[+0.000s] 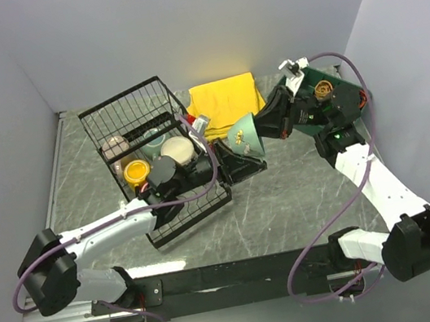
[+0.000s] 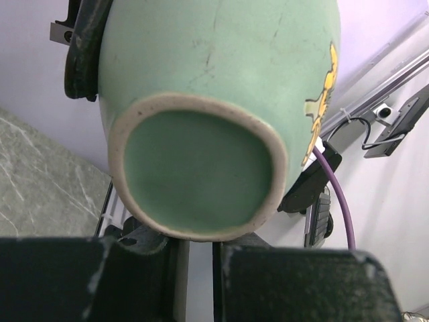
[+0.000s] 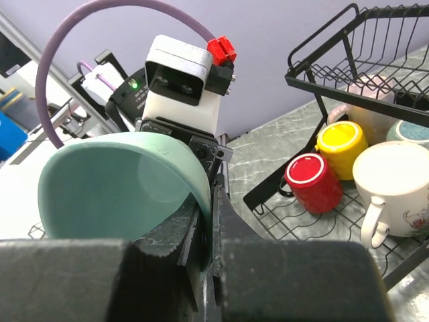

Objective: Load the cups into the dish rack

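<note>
A teal cup [image 1: 245, 133] hangs in the air just right of the black wire dish rack [image 1: 132, 98]. My right gripper [image 1: 265, 126] is shut on its rim, one finger inside and one outside, as the right wrist view [image 3: 214, 221] shows on the cup [image 3: 120, 181]. My left gripper [image 1: 234, 160] sits right under the cup's base [image 2: 201, 168]. Its jaws [image 2: 196, 251] stand a narrow gap apart with part of the cup between them. In the rack [image 3: 322, 74] lie a red cup [image 3: 315, 181], a yellow cup [image 3: 342, 144], a cream cup [image 3: 395, 184] and another teal cup [image 3: 409, 131].
A yellow cloth [image 1: 225, 97] lies to the right of the rack's back part. A green tray [image 1: 335, 98] with a small brown item [image 1: 322, 91] sits at the back right under my right arm. My left arm reaches across the rack's low front tray. Walls close in on three sides.
</note>
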You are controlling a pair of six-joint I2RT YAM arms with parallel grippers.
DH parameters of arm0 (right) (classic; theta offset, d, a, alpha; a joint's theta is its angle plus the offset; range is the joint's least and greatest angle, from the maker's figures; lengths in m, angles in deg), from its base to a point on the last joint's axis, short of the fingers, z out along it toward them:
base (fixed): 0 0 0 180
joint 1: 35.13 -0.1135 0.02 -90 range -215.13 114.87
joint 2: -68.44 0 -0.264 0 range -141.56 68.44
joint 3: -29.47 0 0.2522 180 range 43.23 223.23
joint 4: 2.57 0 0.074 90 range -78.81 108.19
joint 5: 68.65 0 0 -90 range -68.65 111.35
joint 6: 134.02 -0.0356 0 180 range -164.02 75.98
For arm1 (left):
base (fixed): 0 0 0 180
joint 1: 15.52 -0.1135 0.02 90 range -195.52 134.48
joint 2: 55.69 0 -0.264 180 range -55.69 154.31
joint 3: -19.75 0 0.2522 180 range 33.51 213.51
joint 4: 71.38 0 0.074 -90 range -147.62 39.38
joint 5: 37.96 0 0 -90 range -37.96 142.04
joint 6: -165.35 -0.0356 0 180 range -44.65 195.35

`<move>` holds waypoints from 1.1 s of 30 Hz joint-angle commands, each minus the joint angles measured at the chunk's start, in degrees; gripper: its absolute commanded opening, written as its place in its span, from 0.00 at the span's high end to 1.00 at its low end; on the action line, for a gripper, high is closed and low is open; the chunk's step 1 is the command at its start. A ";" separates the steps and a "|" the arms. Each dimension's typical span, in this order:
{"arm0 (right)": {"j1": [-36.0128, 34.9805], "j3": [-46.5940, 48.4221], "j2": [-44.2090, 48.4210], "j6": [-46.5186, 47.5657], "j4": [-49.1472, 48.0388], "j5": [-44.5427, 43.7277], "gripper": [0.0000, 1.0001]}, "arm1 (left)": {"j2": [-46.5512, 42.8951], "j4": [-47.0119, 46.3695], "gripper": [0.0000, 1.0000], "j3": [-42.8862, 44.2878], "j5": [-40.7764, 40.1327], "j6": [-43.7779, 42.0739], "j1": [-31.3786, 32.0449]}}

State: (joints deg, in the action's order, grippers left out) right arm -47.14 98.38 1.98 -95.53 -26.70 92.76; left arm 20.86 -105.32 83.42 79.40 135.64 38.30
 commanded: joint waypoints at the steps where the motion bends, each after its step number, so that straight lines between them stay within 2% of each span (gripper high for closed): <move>1: -1.35 -0.14 2.90 10.36 8.25 2.06 0.94 | -4.13 -2.22 0.99 1.69 -6.60 -1.75 -0.12; 4: -1.26 -0.14 4.22 15.11 13.44 1.01 0.79 | -6.76 0.06 0.99 0.54 -8.10 -3.25 -0.12; 5: -1.35 -0.14 4.49 17.12 15.63 0.74 0.65 | -7.99 1.20 0.99 0.28 -8.54 -3.95 -0.12; 7: -1.26 -0.22 5.28 18.63 17.40 0.04 0.45 | -9.14 2.43 0.99 -0.60 -9.51 -4.48 -0.12; 8: -1.26 -0.31 5.37 20.29 19.15 -0.22 0.26 | -10.36 3.05 0.99 -0.95 -10.21 -5.00 -0.21; 11: -0.74 0.30 6.60 26.95 26.77 -1.62 0.12 | -13.00 7.00 0.99 -1.66 -11.35 -6.76 -0.12; 15: 1.63 -0.40 9.49 36.02 34.80 -3.56 0.03 | -17.22 16.03 0.99 -3.06 -14.60 -9.40 -0.21; 17: 4.17 -1.97 11.52 40.07 37.87 -5.49 0.01 | -19.68 24.99 0.99 -3.24 -16.44 -11.77 -0.21; 24: 11.64 -9.44 17.49 53.69 47.63 -10.86 0.00 | -26.45 47.50 0.99 -5.09 -25.41 -19.23 -0.21; 26: 13.40 -13.83 18.29 55.54 46.69 -10.34 0.00 | -26.90 56.00 0.99 -3.86 -27.17 -24.15 -0.21; 28: 15.95 -18.39 19.78 56.33 45.02 -9.46 0.00 | -26.63 60.25 0.99 -2.89 -28.83 -29.76 -0.21; 33: 19.83 -19.12 21.81 58.54 45.80 -8.58 0.00 | -24.79 71.07 0.99 -0.96 -31.57 -39.54 -0.21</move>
State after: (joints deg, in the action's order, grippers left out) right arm -29.30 78.10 21.63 -41.24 19.99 83.50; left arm -4.60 -43.01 78.24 52.03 107.64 38.15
